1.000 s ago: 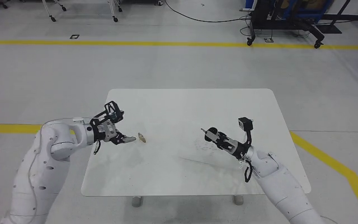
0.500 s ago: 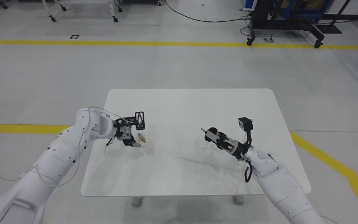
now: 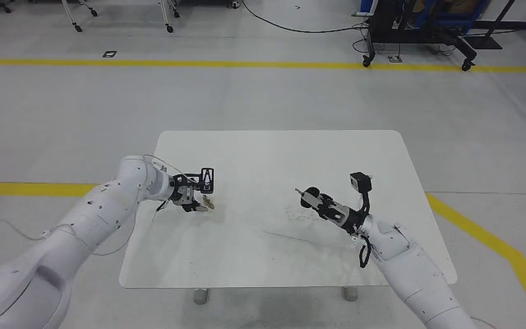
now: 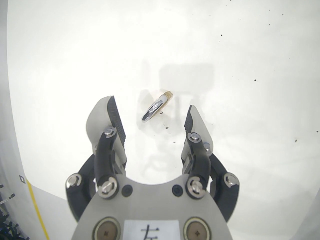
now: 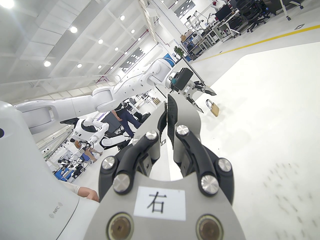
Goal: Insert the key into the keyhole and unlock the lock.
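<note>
Your left pincer [image 4: 151, 111] has swung in across the worktop [image 3: 329, 164] and now hangs wide open just short of the lock [image 4: 157, 105] lying there, so grabbing it looks next, while your right pincer [image 5: 168, 103] waits pressed shut, well apart.

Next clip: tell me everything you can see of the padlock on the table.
The padlock is small, with a brass-coloured body and a shiny silver shackle that looks closed. It rests on the white table, with its shackle end turned toward the left arm. The open left gripper hovers just short of it, one finger to either side, and does not touch it. Its keyhole cannot be made out.
</note>
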Robot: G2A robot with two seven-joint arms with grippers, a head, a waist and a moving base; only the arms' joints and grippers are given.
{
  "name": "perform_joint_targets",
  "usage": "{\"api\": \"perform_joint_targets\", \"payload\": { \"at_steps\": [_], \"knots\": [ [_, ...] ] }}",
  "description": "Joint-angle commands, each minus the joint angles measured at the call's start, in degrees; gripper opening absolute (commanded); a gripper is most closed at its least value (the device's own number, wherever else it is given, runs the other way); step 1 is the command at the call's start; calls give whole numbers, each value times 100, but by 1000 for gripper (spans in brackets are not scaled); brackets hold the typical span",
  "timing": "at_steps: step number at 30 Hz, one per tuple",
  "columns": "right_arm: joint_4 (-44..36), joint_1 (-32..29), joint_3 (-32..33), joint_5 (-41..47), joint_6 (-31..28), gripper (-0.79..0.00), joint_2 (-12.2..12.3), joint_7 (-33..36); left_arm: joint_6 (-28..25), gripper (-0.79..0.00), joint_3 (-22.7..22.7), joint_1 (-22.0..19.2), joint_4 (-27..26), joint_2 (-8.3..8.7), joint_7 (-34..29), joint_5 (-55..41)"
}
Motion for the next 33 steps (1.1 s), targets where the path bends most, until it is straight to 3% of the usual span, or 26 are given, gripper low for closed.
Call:
{"api": "perform_joint_targets", "payload": {
  "at_steps": [1, 4, 6, 9, 10, 19, 26, 33],
  "knots": [
    [0, 0, 0, 0, 0, -785, 0, 0, 0, -366, 131, -64, 80, -48, 67, 22],
    [0, 0, 0, 0, 0, -785, 0, 0, 0, -428, 315, -167, 201, -131, 102, 38],
    [0, 0, 0, 0, 0, -785, 0, 0, 0, -514, 428, -224, 267, -185, 149, 15],
    [0, 0, 0, 0, 0, -785, 0, 0, 0, -757, 580, -313, 365, -259, 164, -14],
    [0, 0, 0, 0, 0, -785, 0, 0, 0, -785, 620, -340, 401, -283, 162, -30],
    [0, 0, 0, 0, 0, -785, 0, 0, 0, -785, 931, -539, 681, -453, 99, -350],
    [0, 0, 0, 0, 0, -785, 0, 0, 0, -785, 1100, -637, 788, -482, 108, -786],
    [0, 0, 0, 0, 0, -785, 0, 0, 0, -785, 1126, -609, 808, -500, -269, -1242]
  ]
}}
